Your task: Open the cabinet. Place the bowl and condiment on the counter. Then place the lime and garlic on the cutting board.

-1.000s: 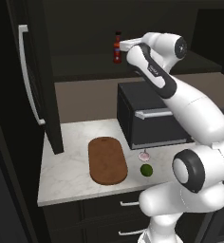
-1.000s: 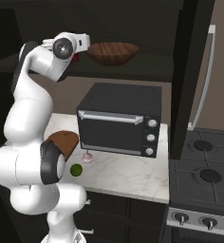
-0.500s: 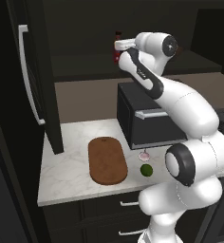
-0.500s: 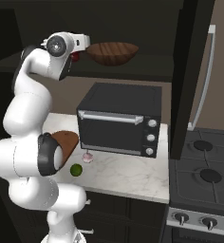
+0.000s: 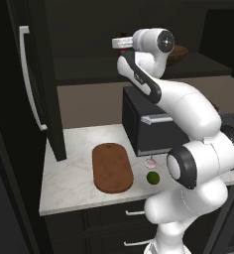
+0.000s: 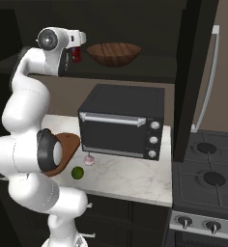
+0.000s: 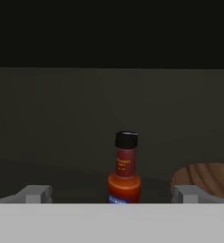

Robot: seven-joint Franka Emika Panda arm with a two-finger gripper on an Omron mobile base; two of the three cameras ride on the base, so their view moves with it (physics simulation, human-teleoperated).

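Condiment (image 7: 124,172) upright on the cabinet shelf, centred between the wide-open, empty hand's (image 7: 111,194) fingertips, seemingly untouched.

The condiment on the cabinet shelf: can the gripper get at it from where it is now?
Probably yes. The cabinet door is swung open, and in the hand view the condiment stands upright, centred between the open gripper fingers with nothing in front. The bowl sits off to one side, clear of the approach.

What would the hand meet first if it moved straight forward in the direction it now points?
Most likely the condiment: it stands upright on the cabinet shelf, centred between the open hand's fingertips. The bowl lies off to one side. How far away the bottle is remains unclear.
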